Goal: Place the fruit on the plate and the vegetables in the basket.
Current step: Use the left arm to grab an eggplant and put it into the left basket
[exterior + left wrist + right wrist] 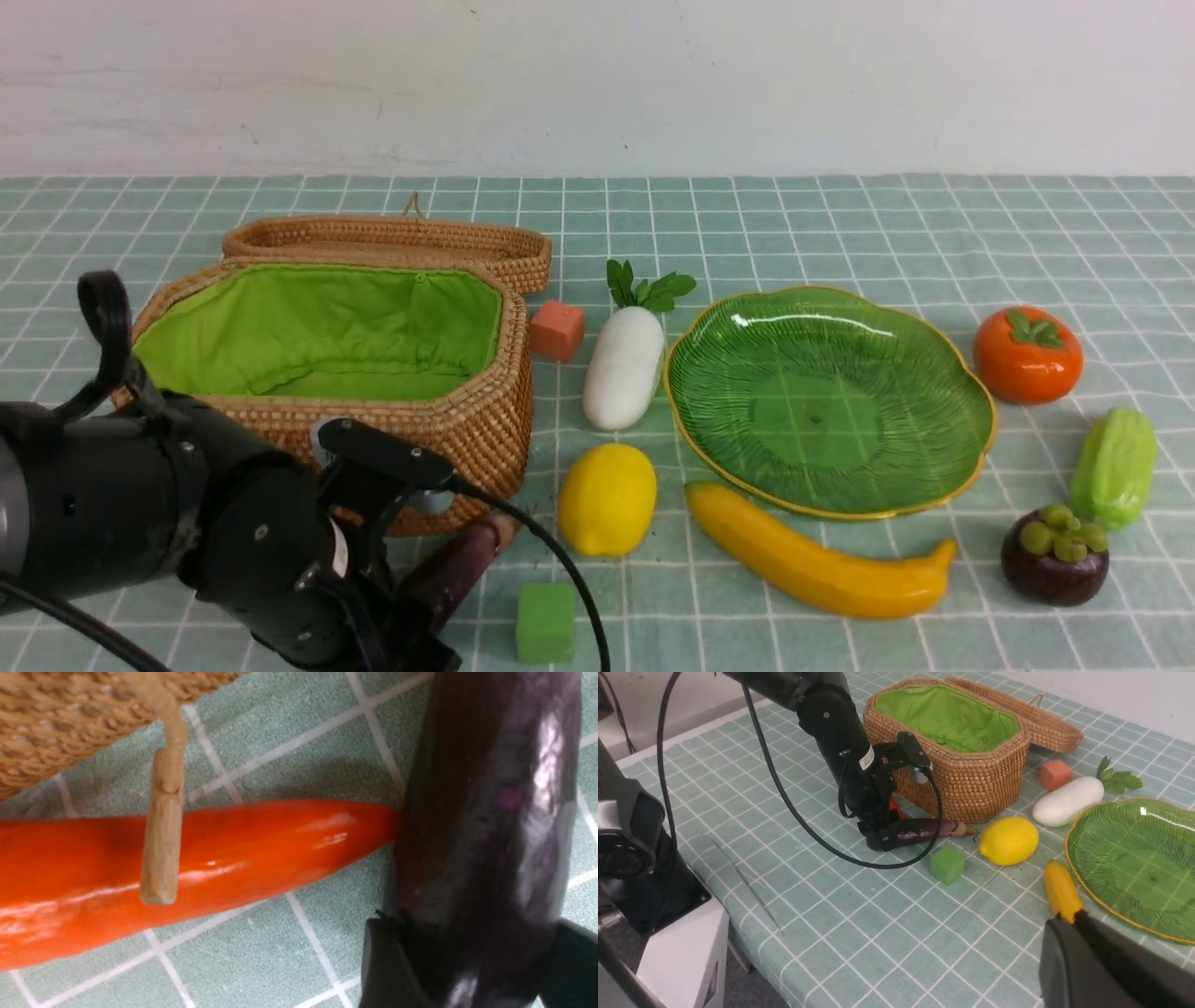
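My left gripper [472,966] is shut on the dark purple eggplant [486,812], which is low over the cloth in front of the open wicker basket [327,355]. The eggplant [457,565] also shows in the front view. The orange carrot [210,858] lies beside it with its tip touching the eggplant. The white radish [624,369], lemon [607,499] and banana [822,565] lie left of and in front of the green plate [826,401]. The persimmon [1027,355], gourd [1113,467] and mangosteen [1055,555] lie to its right. My right gripper [1067,917] is shut and empty, held high, out of the front view.
An orange-red cube [557,329] sits between the basket and the radish. A green cube [545,623] sits near the front, right of the eggplant. The basket lid [392,243] lies open behind the basket. Its wooden toggle [161,854] hangs over the carrot.
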Action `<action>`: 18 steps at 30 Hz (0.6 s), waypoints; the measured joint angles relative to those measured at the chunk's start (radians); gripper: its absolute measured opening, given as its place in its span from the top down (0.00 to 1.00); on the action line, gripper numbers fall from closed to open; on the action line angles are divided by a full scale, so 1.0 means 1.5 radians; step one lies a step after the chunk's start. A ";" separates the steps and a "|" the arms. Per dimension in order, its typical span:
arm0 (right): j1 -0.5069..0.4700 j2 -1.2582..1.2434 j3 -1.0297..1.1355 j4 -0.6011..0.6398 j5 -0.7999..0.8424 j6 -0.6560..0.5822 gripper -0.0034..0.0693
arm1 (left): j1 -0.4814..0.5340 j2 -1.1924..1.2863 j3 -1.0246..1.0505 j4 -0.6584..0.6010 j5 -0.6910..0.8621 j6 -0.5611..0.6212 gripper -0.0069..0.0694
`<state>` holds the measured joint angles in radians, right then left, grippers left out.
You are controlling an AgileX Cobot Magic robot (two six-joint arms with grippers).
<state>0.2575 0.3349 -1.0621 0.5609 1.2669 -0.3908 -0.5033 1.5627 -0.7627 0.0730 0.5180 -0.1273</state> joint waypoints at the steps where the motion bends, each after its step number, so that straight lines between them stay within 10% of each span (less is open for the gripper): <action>1: 0.000 0.000 0.000 0.000 0.000 0.000 0.92 | 0.000 0.000 -0.001 0.000 0.001 0.000 0.41; 18: 0.000 0.000 0.000 0.000 0.000 0.000 0.91 | -0.088 -0.143 -0.071 0.053 0.240 0.004 0.41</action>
<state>0.2575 0.3349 -1.0621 0.5609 1.2669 -0.3908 -0.6354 1.3480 -0.8697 0.1524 0.8786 -0.1217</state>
